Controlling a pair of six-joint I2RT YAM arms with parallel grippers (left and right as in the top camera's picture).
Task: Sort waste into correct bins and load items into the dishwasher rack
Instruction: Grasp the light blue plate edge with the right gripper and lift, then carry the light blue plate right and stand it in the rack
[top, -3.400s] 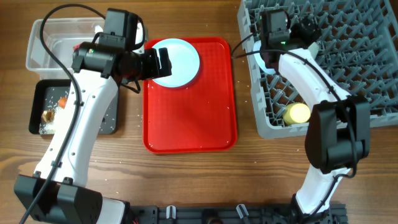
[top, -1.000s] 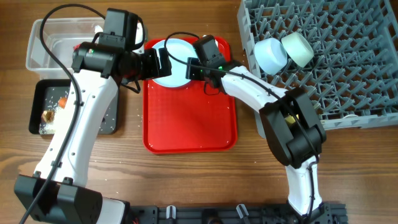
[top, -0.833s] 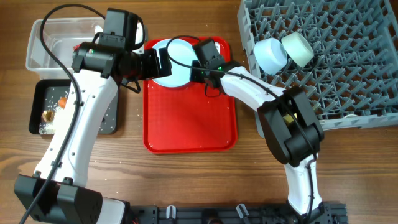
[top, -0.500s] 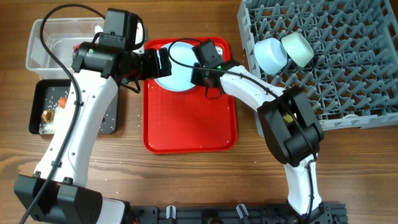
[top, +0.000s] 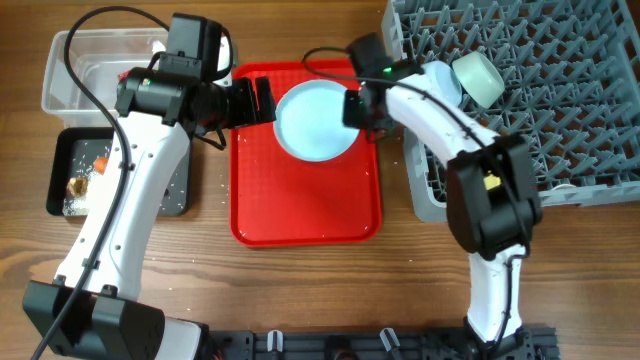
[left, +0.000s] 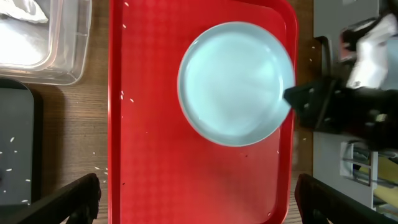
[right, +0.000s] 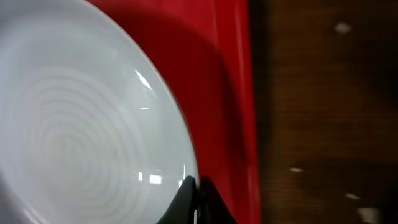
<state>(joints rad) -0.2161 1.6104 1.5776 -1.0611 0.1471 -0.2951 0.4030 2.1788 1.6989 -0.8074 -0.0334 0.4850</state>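
The right gripper (top: 354, 108) pinches the rim of the round pale blue plate (top: 312, 122); the left gripper (top: 256, 103) stands wide, empty. The plate should enter the grey plastic pegged rack (top: 580, 90) edgewise.

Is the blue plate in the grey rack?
No, the plate is over the red tray, its rim in the right gripper.

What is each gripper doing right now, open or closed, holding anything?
Left gripper: open, holding nothing.
Right gripper: shut on the plate, at its rim.
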